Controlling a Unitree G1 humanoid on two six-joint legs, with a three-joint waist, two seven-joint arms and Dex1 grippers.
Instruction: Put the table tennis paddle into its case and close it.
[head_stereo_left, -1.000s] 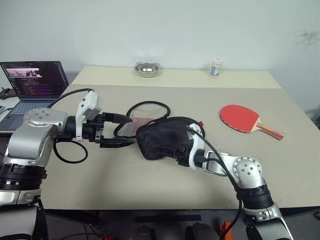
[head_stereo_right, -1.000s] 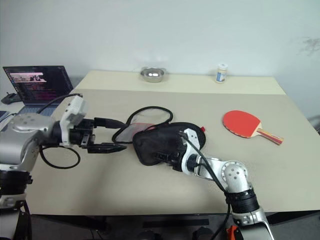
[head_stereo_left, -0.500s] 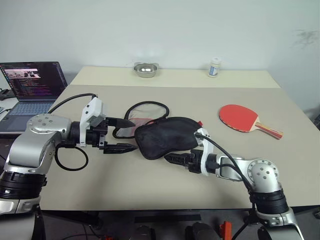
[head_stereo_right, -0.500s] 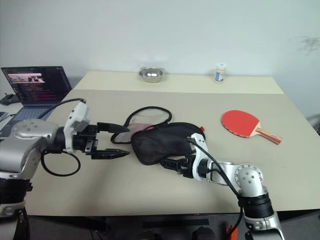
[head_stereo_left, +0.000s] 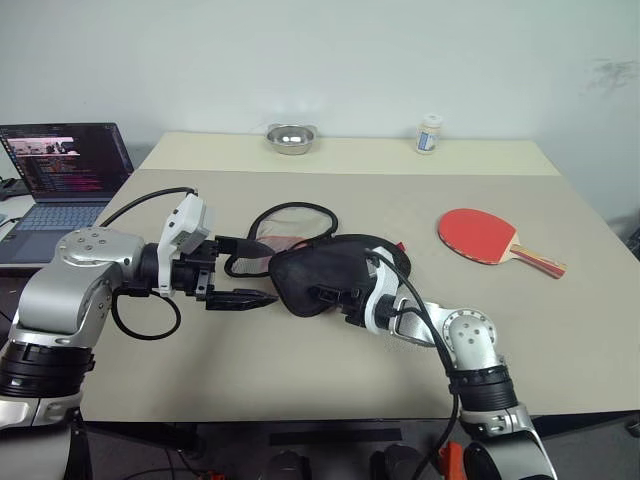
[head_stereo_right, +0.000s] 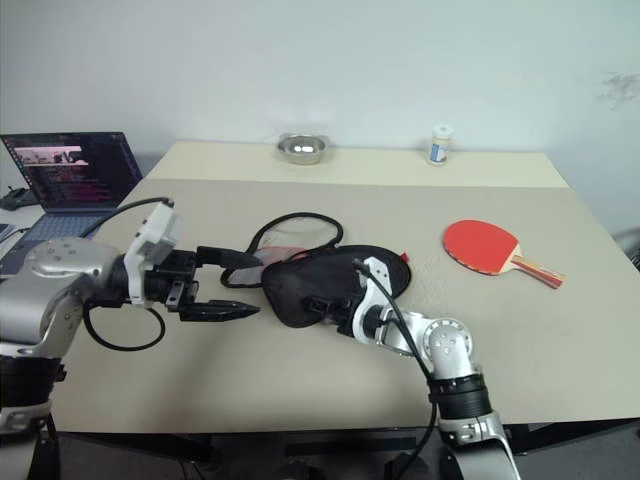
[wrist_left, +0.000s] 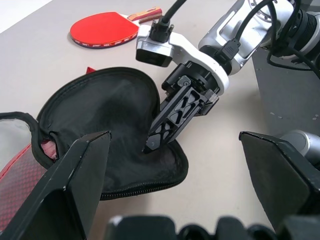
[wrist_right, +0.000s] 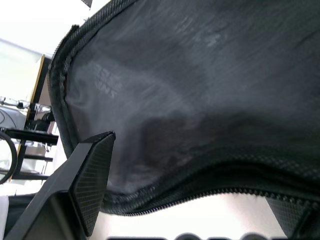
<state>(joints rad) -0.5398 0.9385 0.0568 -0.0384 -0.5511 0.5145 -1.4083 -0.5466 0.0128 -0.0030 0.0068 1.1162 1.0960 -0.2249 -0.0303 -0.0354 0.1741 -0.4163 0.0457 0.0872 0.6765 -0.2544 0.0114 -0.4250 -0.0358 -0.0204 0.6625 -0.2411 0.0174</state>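
- Left gripper: fingers spread wide, nothing held; the unzipped case lies just past the fingertips, flap folded back, red lining exposed.
- Right gripper: jaws spread, upper finger pressed onto the case's black fabric, zipper edge between the fingers; no firm grip is seen.
- Table tennis paddle: lying well apart from both sets of fingers, untouched.
- Judged: insertion and zipping are both left.

On the bench lie one table tennis paddle near the right edge and one case around the middle. By the far edge stand one metal bowl and one small white bottle. One laptop sits beyond the left edge. Two tools are counted: the left tool and the right tool.
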